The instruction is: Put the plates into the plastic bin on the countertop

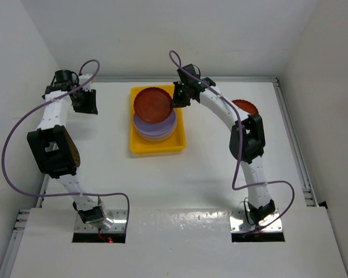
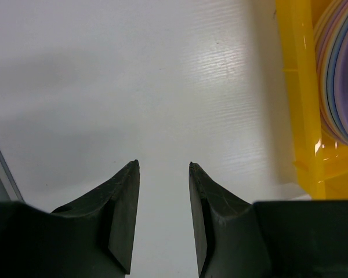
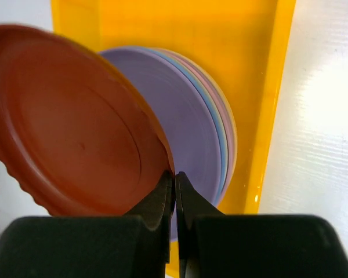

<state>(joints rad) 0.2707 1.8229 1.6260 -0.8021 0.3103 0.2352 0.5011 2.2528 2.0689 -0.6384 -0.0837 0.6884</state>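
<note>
Plate: red-brown, just left of right gripper, above the bin stack | right gripper: we see it pinching the rim | left gripper: half-spread, empty, upper left

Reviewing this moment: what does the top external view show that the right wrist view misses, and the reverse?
Top external only: the left claw left of the yellow bin, and another red-brown plate lying behind the right arm. Right wrist only: the right claw shut on the rim of the held red-brown plate, plus blue, pink and cream edges under the lilac top plate. Both: that plate above the stack in the bin.
</note>
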